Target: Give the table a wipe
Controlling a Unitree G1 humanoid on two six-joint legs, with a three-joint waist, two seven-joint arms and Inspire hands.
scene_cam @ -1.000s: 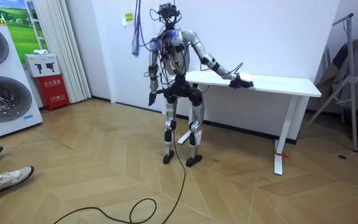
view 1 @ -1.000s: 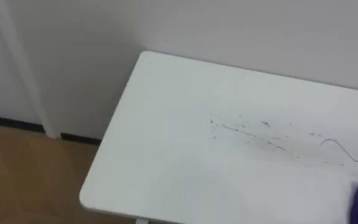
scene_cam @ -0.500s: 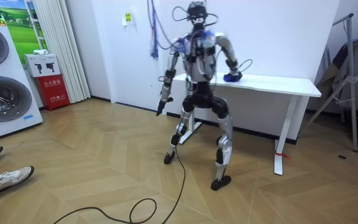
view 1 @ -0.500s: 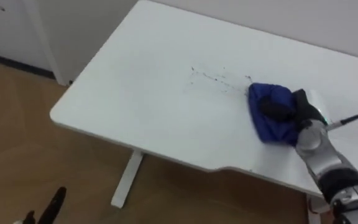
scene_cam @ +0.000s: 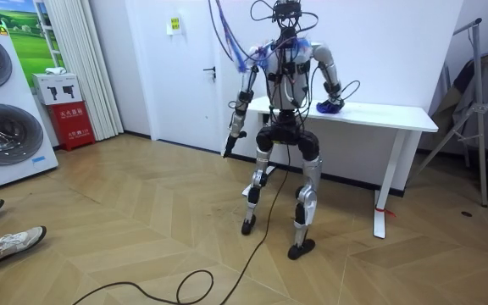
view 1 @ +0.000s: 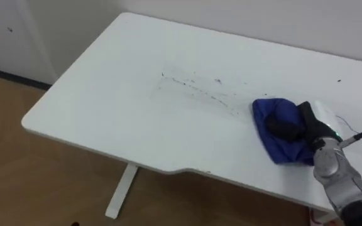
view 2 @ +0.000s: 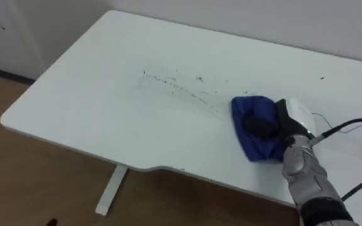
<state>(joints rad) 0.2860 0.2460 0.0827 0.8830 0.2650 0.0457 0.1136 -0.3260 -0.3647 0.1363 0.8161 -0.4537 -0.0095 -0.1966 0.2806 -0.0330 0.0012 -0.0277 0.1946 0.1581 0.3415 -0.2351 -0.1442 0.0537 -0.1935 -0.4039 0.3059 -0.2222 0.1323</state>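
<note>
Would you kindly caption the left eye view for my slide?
Right hand grips a blue cloth on the white table beside dark scribble marks.

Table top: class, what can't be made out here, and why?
- Surface under the blue cloth: covered by it and the right hand, both eye views.
- Table right end: cut off at the eye views' right edge.
- Dark marks: too small in the room view.
- Left hand: tiny in the room view.

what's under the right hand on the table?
Under the right hand: a bunched blue cloth on the white table, just right of the dark marks. Tabletop beneath the cloth is covered, so any marks there can't be seen.
</note>
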